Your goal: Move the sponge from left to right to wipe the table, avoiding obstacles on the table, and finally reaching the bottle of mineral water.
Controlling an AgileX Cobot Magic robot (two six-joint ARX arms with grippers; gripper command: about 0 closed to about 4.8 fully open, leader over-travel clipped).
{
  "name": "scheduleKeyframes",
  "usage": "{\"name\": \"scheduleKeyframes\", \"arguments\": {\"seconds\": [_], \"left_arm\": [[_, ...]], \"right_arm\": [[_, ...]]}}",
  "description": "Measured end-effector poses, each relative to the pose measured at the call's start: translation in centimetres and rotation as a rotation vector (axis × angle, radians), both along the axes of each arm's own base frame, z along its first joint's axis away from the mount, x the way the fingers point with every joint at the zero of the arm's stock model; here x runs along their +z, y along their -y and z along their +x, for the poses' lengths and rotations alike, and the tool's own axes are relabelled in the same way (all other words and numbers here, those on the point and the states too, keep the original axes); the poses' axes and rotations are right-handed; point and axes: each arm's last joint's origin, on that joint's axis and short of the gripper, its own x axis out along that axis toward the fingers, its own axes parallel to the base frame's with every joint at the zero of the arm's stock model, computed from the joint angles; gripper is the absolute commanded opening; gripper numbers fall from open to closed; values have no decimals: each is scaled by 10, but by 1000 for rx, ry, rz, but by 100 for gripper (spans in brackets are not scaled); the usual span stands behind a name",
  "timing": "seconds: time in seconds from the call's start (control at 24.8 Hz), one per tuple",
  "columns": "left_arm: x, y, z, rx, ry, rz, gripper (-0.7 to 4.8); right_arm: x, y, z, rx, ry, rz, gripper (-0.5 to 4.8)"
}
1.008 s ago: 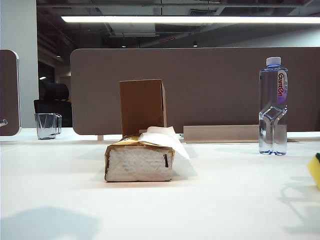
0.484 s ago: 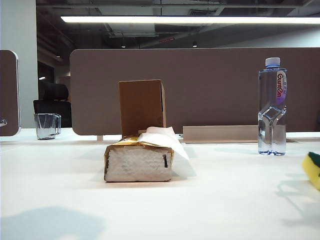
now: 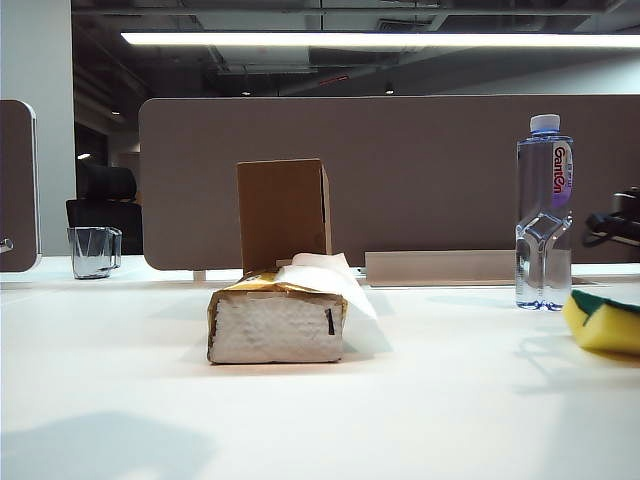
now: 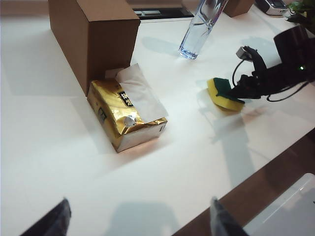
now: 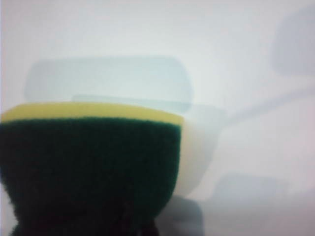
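Gripping the sponge (image 4: 224,93), the right pincer (image 4: 239,92) hung near the worktop (image 3: 400,420) edge, just beside the water bottle (image 3: 545,210). Left pincer (image 4: 138,219) stayed back, spread wide.

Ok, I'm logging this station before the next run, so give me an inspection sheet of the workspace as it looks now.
Surface: white table, no spills seen.
Job's things: sponge held against the table near the bottle of mineral water; tissue pack lies in front of the upright cardboard box.
Clutter: glass mug, far left.
Claws: right claw shut on the sponge; left claw open, holding nothing, near edge.
Cables: black cable looping off the right arm.
Surroundings: brown partition, office chair.
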Motion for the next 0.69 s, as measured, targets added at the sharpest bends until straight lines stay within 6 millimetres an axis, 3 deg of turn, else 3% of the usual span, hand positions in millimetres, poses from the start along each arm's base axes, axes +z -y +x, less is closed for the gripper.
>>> {"name": "scheduleKeyframes", "arguments": {"seconds": [0.32, 0.69], "left_arm": [[0, 0, 0, 1, 0, 0, 367], [0, 0, 0, 3, 2, 1, 367]], "right_arm": [[1, 2, 42, -4, 16, -6, -7], [2, 14, 71, -19, 44, -3, -7]]}}
